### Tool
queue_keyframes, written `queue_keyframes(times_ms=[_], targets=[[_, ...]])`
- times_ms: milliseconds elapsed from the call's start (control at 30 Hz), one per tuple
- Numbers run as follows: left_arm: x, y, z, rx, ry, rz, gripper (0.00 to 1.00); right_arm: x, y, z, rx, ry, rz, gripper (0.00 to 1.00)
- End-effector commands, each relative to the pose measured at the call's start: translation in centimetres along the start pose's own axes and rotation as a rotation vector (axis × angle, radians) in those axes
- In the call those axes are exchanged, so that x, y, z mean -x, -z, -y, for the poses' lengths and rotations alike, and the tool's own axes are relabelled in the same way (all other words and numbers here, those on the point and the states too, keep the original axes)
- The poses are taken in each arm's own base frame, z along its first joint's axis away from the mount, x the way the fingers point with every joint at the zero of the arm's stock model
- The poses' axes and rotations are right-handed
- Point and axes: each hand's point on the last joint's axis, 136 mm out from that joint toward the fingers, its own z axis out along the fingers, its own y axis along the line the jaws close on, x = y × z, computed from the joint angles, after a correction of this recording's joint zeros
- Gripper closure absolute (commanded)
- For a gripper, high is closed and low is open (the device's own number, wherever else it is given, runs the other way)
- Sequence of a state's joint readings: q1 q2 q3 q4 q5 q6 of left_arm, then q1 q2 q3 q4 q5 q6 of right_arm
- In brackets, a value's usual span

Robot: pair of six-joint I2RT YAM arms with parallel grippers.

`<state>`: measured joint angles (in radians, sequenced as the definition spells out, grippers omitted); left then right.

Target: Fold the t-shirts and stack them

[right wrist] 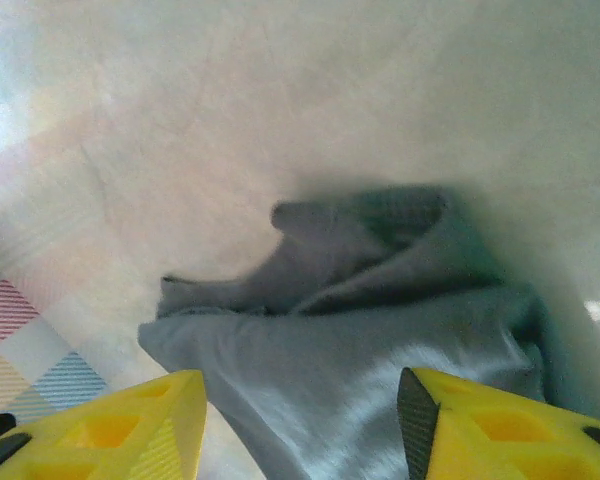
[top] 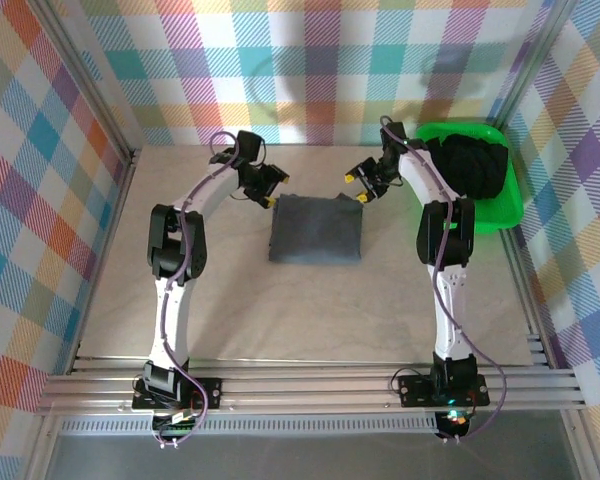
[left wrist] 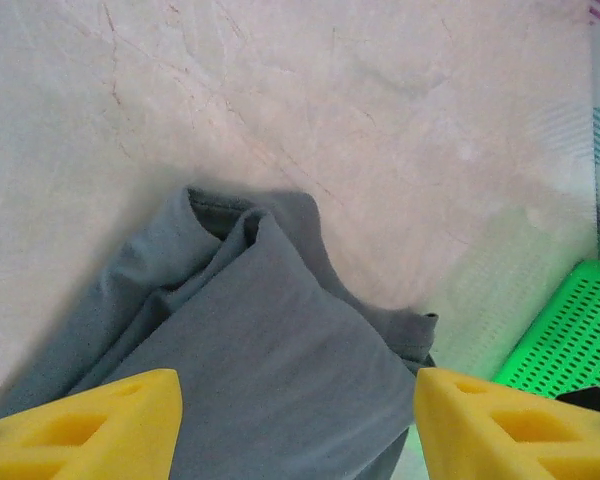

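My left claw (top: 270, 187) and right claw (top: 358, 187) stand spread, pinching nothing, one over each far corner of the folded grey t-shirt (top: 317, 230). The black t-shirts (top: 470, 165) in the green basket (top: 502, 215) lie just outward of my right claw, the nearer one.

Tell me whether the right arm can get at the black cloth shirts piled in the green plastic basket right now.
Probably yes. The pile of black cloth shirts lies uncovered in the green plastic basket right beside that arm, and its open end effector holds nothing.
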<state>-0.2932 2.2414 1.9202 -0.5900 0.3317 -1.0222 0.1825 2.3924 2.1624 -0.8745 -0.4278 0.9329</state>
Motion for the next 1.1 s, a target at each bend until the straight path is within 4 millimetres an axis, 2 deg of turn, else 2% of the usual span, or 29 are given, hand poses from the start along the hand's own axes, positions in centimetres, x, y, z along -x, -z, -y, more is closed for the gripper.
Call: queue_keyframes(times_ms=[0, 100, 200, 233, 333, 467, 633, 700, 767, 833, 900, 967, 1067], targets=[[-4.1, 7.9, -0.3, -0.027, -0.025, 0.055, 0.39, -4.2, 7.3, -3.1, 0.122, 0.174, 0.065, 0.45], [-9.8, 9.9, -2.7, -0.050, 0.028, 0.062, 0.40, -7.2, 9.8, -2.1, 0.218, 0.249, 0.101, 0.44], [-15.9, 8.9, -4.6, -0.083, 0.097, -0.003, 0.37, -10.7, 11.3, 0.6, 0.268, 0.293, 0.110, 0.44], [-17.8, 8.1, -4.6, -0.112, 0.133, -0.034, 0.35, -11.7, 12.0, 1.6, 0.270, 0.305, 0.114, 0.43], [-21.7, 5.6, -3.4, -0.168, 0.165, -0.089, 0.32, -14.3, 13.3, 4.1, 0.273, 0.316, 0.118, 0.42], [-24.9, 1.1, -0.6, -0.210, 0.198, -0.138, 0.30, -16.6, 14.9, 6.3, 0.263, 0.309, 0.113, 0.41], [-25.2, -3.1, 1.2, -0.203, 0.218, -0.077, 0.31, -18.3, 16.5, 7.5, 0.260, 0.332, 0.114, 0.41], [-25.4, -4.4, 1.3, -0.182, 0.230, -0.074, 0.33, -18.8, 17.0, 7.7, 0.257, 0.346, 0.113, 0.41], [-25.4, -5.8, 0.5, -0.150, 0.254, -0.058, 0.38, -19.2, 17.6, 8.0, 0.254, 0.353, 0.118, 0.41], [-24.8, -6.6, -0.2, -0.133, 0.268, -0.017, 0.48, -19.4, 18.0, 8.2, 0.250, 0.359, 0.127, 0.41], [-23.7, -7.2, -1.1, -0.117, 0.288, 0.023, 0.67, -19.7, 18.4, 8.2, 0.247, 0.367, 0.129, 0.41], [-21.9, -7.4, -1.8, -0.114, 0.309, 0.073, 0.82, -19.8, 18.8, 8.2, 0.242, 0.374, 0.134, 0.41], [-18.4, -6.7, -3.0, -0.106, 0.329, 0.144, 0.97, -19.8, 19.3, 8.0, 0.237, 0.382, 0.141, 0.41]])
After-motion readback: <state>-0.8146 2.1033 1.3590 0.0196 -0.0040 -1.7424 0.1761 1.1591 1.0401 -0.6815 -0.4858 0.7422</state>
